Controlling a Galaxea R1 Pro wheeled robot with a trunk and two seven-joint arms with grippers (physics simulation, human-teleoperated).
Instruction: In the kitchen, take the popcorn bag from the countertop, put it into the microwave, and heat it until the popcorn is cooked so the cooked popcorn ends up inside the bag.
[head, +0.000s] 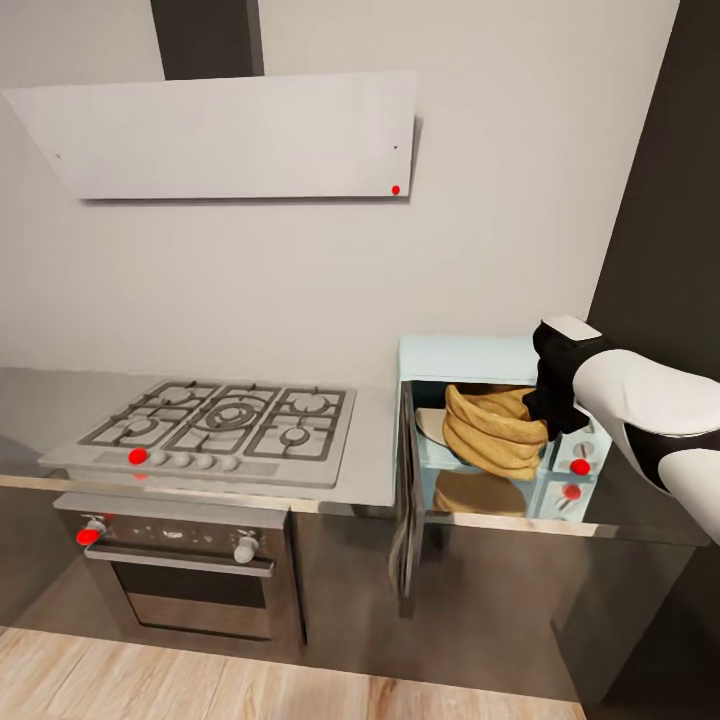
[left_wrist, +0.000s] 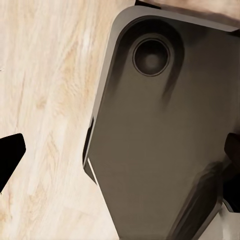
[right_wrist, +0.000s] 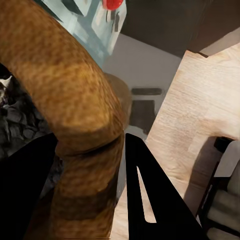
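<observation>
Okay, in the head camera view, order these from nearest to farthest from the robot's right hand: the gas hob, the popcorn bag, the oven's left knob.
1. The popcorn bag: held by the right hand, at the open microwave.
2. The gas hob: on the countertop, left of the microwave.
3. The oven's left knob: far left, below the hob.
</observation>
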